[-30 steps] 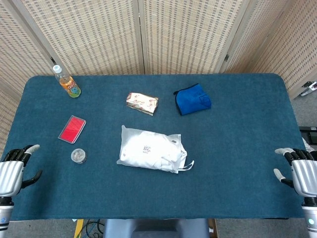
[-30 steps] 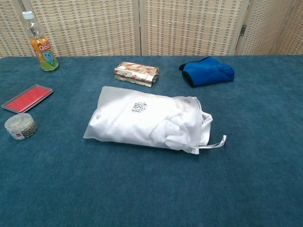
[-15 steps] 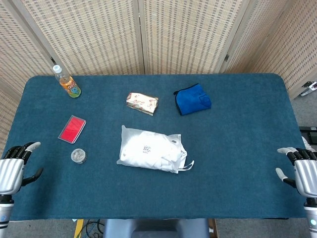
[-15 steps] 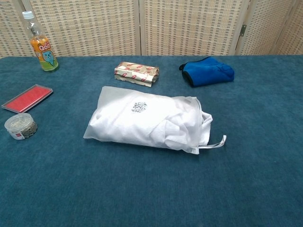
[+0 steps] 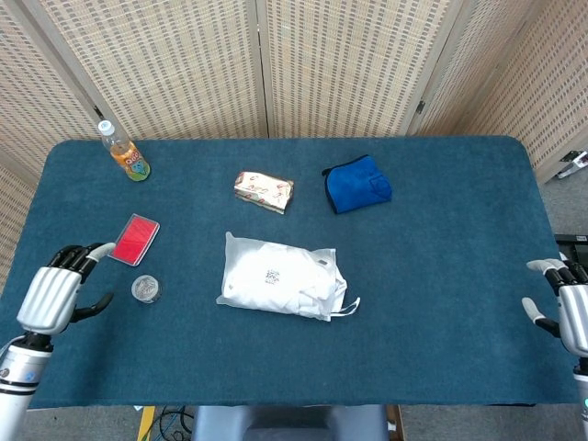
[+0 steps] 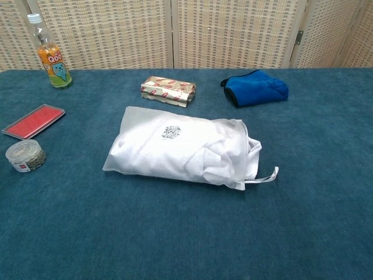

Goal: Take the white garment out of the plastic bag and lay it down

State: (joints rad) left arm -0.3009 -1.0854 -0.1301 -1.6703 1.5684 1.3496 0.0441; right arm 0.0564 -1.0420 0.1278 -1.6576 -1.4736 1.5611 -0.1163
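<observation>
Garment [image 6: 192, 153]: white, sealed inside plastic bag [image 5: 280, 277], mid-table, drawstring mouth toward the robot's right. Left hand [image 5: 55, 296] and right hand [image 5: 571, 317]: both empty, fingers apart, well apart from bag. Risk: slick plastic sliding when gripped; garment snagging at the mouth.

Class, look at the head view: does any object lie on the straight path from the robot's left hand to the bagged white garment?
Yes. A small round container sits between the left hand and the plastic bag, close to the hand.
</observation>
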